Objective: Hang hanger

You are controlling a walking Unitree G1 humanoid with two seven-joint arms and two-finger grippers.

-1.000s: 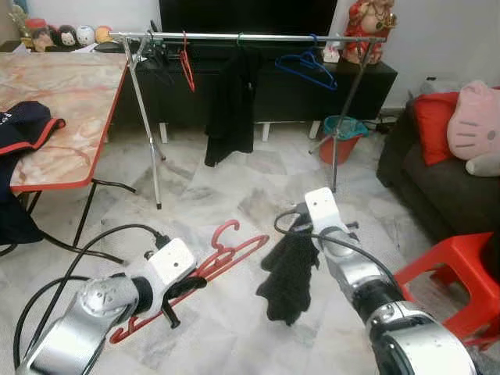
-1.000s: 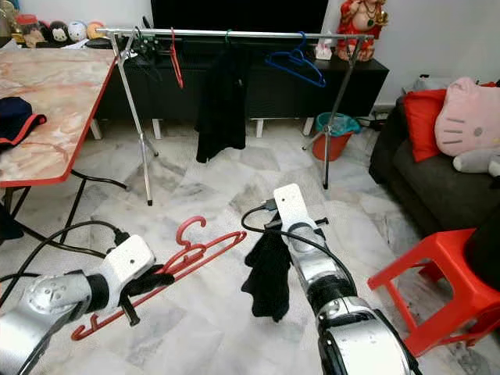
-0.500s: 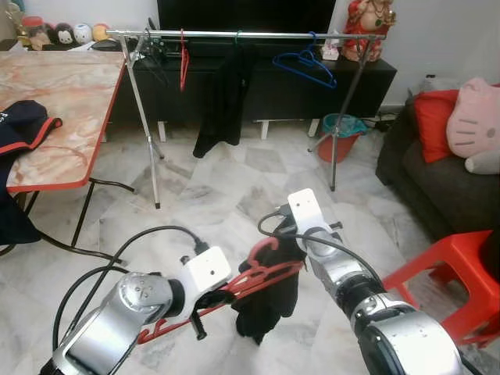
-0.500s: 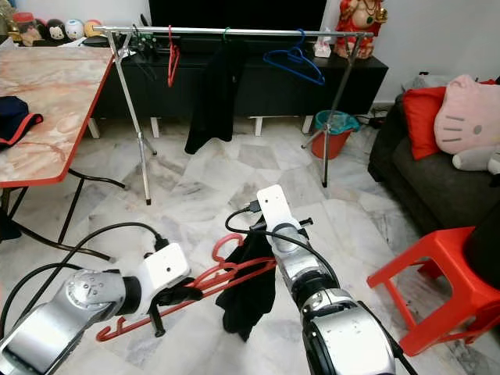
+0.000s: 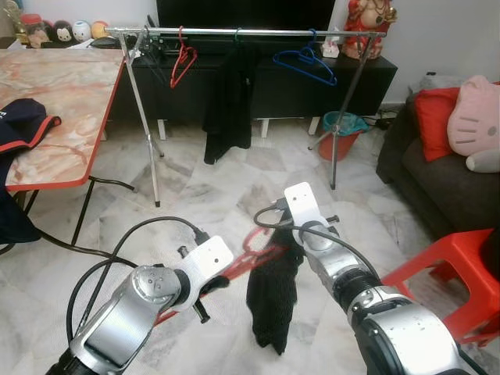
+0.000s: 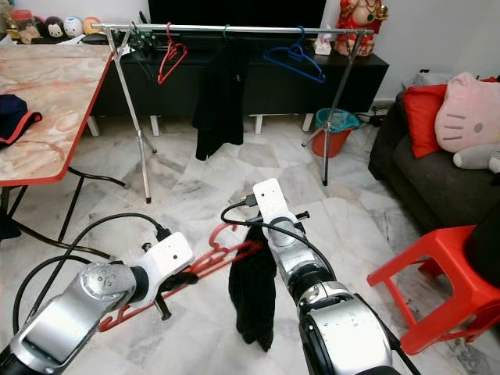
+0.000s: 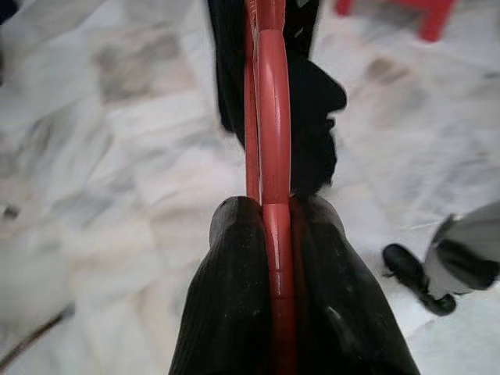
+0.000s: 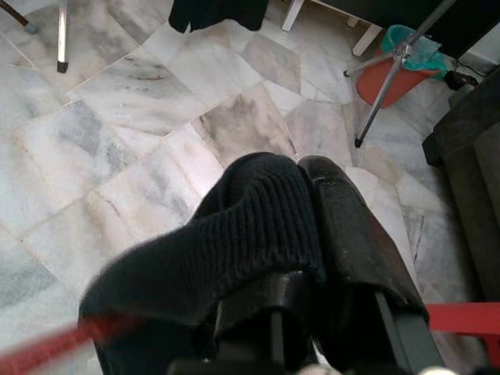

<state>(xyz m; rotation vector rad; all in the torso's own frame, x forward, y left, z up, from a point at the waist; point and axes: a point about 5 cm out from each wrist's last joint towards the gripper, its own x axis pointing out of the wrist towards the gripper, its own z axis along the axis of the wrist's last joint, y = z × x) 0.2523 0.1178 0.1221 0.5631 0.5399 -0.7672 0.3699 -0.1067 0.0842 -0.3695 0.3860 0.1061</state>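
Since a second ago both my arms have drawn together, so the red hanger I carry has gone from lying apart from the black garment to reaching into its top edge. At the far left stands the marble-topped table with a dark jacket draped over its near edge. My left gripper is clamped on the lower bar of the red hanger, its two black fingers pressed against either side of the bar (the wrist view shows this plainly), well above the tiled floor at near left of centre. Just right of it, my right gripper pinches the top of the black garment, which hangs limp below it; the hanger's hook end touches the cloth there. Beyond, at the far side, the clothes rail spans the room, bearing a second red hanger, a black top and a blue hanger. Near the rail's right leg sits an orange bucket. At the right are a dark sofa with a red cushion and pink plush, and nearer, a red stool.
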